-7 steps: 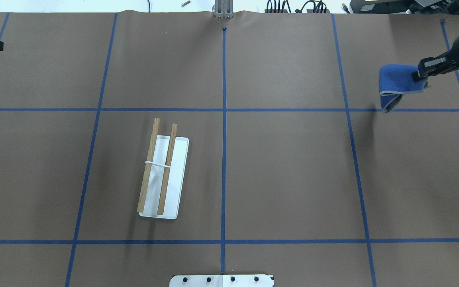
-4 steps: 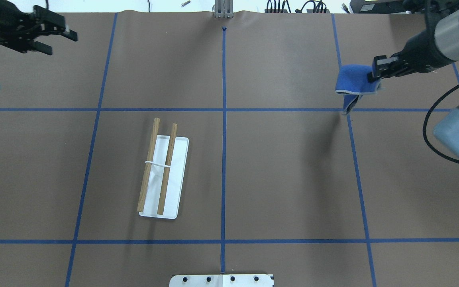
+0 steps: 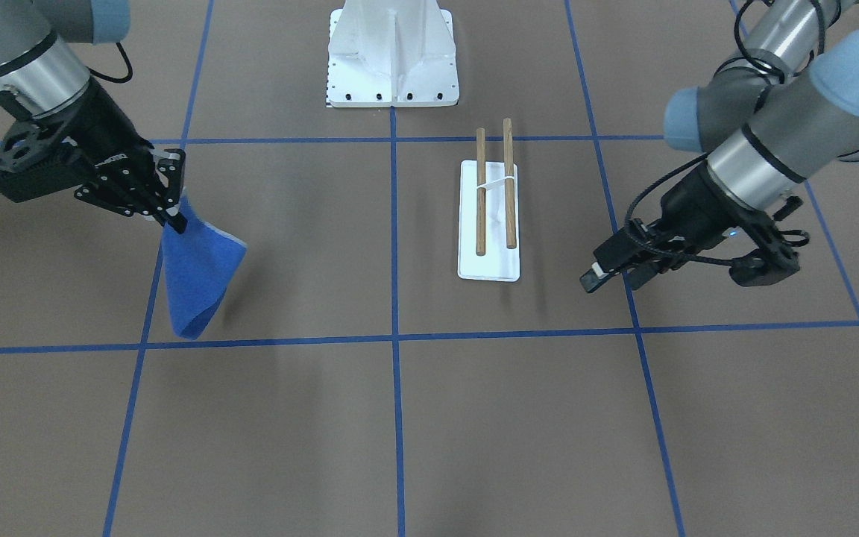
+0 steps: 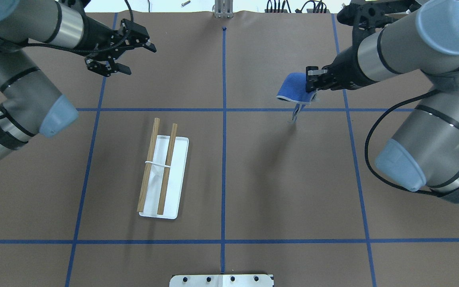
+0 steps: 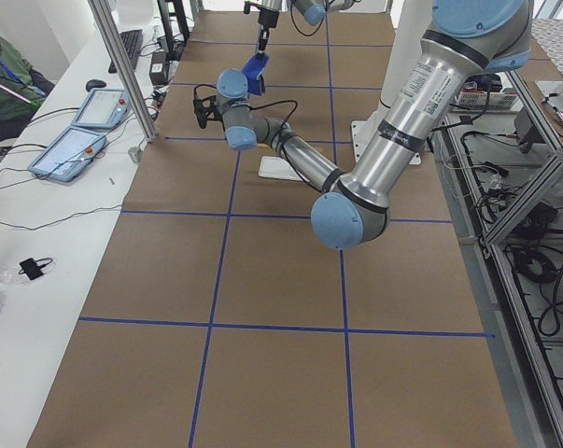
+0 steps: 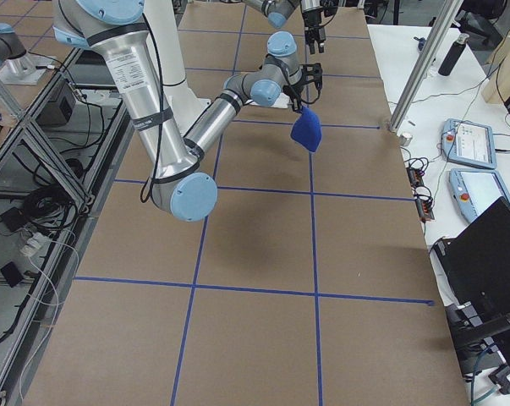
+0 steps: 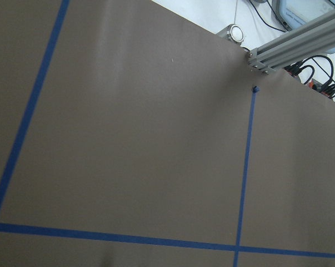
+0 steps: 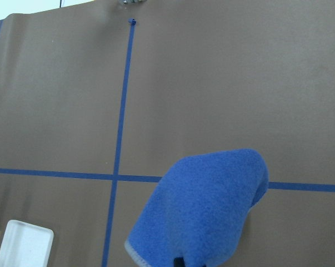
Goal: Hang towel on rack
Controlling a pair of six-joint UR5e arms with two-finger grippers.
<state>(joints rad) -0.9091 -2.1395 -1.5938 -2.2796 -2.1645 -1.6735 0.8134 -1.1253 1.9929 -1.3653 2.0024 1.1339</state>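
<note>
Both arms have swung inward; right gripper point(image 4: 312, 82) pinches the towel point(image 4: 292, 88) aloft, well apart from the rack point(image 4: 176, 179). Left gripper point(image 4: 138, 59) is spread, empty. Carry it high, then drape across the 2 dowels point(image 4: 167, 169).

- one towel point(image 4: 291, 88), blue
- one rack point(image 4: 167, 171) with two wooden dowels point(image 4: 148, 167) over one white base plate point(image 4: 175, 183)
- two arms: left arm point(image 4: 22, 85) and right arm point(image 4: 432, 131)
- two grippers: left gripper point(image 4: 140, 60) and right gripper point(image 4: 310, 81), two fingers each
- one white pedestal point(image 3: 392, 52)
- one bench point(image 4: 277, 179)
- two tablets point(image 5: 68, 152) beside the bench
</note>
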